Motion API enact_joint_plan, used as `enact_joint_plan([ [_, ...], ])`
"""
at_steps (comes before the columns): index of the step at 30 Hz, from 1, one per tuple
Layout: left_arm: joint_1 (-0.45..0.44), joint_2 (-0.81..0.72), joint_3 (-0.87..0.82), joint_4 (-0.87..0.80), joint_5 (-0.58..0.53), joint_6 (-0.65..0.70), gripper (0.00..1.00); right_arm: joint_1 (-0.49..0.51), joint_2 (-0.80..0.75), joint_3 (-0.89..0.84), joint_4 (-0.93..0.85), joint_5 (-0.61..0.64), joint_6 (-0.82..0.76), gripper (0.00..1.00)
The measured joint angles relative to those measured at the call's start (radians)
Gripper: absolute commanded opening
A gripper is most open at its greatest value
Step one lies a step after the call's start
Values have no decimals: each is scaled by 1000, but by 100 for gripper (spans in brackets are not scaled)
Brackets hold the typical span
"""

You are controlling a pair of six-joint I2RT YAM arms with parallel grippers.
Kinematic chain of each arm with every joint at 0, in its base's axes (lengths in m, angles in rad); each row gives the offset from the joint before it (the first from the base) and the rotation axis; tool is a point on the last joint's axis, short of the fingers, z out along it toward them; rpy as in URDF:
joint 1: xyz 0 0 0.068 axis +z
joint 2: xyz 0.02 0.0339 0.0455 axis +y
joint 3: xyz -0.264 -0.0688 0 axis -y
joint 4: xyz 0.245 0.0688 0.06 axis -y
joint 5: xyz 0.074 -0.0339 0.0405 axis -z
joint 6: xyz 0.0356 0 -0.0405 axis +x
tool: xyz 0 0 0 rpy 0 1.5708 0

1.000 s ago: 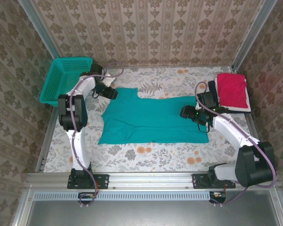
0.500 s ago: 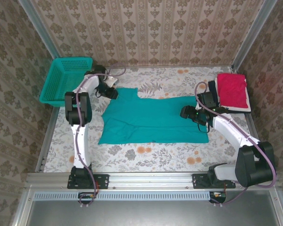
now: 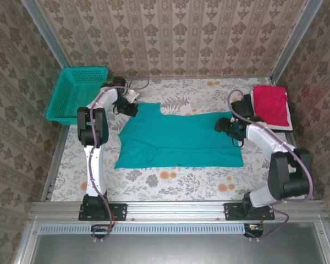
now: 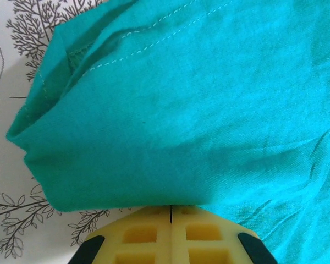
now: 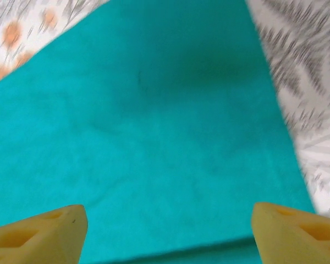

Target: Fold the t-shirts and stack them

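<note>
— Two claws: what is each doing?
— Your left claw (image 3: 131,108) is clenched on the teal t-shirt (image 3: 179,140) at the corner nearest the basket (image 3: 58,104), probably to fold it over. Your right claw (image 3: 229,127) hovers released over the end farthest from the basket.
— The stack?
— The red t-shirt (image 3: 271,104) lies folded beyond that.

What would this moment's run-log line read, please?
left claw: shut on teal t-shirt | right claw: open over it | red t-shirt: folded, far right

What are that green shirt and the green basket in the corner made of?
The shirt looks like soft, matte knit cloth, maybe cotton: it wrinkles, bunches and has stitched hems. The basket looks like stiff plastic, judging by its gridded mesh walls that hold their shape.
</note>
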Motion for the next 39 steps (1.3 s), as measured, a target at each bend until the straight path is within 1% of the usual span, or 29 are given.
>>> enact_joint_plan([
  [3,7,-3,-15,18,16,-8,0,-45,114,96,2,24,-8,70],
  [6,15,-21,-51,48,29,-19,0,-70,237,206,-5,54,-11,63],
  [9,26,-40,-82,69,31,-26,0,-74,352,318,-20,87,-16,55],
  [11,33,-51,-96,82,34,-27,0,-74,421,387,-37,104,-18,53],
  [12,35,-56,-100,87,34,-30,11,-74,454,421,-46,109,-18,52],
  [13,39,-62,-103,92,34,-32,24,-74,480,450,-58,113,-19,52],
  [14,40,-66,-103,96,34,-38,32,-74,503,477,-68,118,-19,52],
  [16,44,-76,-103,107,38,-46,42,-74,549,530,-87,128,-20,51],
  [17,45,-79,-103,111,41,-48,44,-74,567,554,-101,130,-21,51],
  [20,45,-80,-95,118,50,-50,45,-76,615,620,-130,132,-26,48],
  [27,32,-72,-45,115,56,-52,46,-88,688,729,-203,138,-36,45],
  [31,20,-67,-42,114,56,-52,46,-95,738,798,-251,138,-34,34],
  [35,11,-58,-41,114,57,-52,46,-99,754,824,-283,139,-35,15],
  [39,8,-56,-40,112,57,-52,46,-100,755,826,-292,137,-35,2],
])
